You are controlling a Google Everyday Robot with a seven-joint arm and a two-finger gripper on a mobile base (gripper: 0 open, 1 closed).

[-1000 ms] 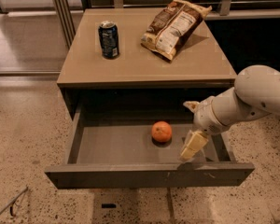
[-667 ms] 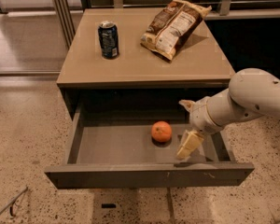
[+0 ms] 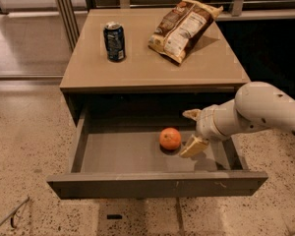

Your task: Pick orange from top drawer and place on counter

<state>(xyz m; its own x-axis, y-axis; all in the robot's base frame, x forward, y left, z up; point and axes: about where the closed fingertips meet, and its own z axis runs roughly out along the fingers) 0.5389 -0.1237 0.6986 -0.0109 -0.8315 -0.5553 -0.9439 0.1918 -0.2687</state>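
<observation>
The orange [image 3: 170,138] lies on the grey bottom of the pulled-out top drawer [image 3: 157,183], right of its middle. My gripper [image 3: 191,130] reaches in from the right, just right of the orange and apart from it. It is open and empty, with one tan finger [image 3: 191,114] behind the orange's level and the other [image 3: 193,146] in front. The tan counter [image 3: 142,63] is the cabinet top above the drawer.
A dark blue soda can [image 3: 114,42] stands on the counter at the left. A brown chip bag [image 3: 183,27] lies at the counter's back right. Speckled floor surrounds the cabinet. My white arm [image 3: 265,112] stretches over the drawer's right side.
My gripper has moved left inside the drawer, closer to the orange. The orange has not moved.
</observation>
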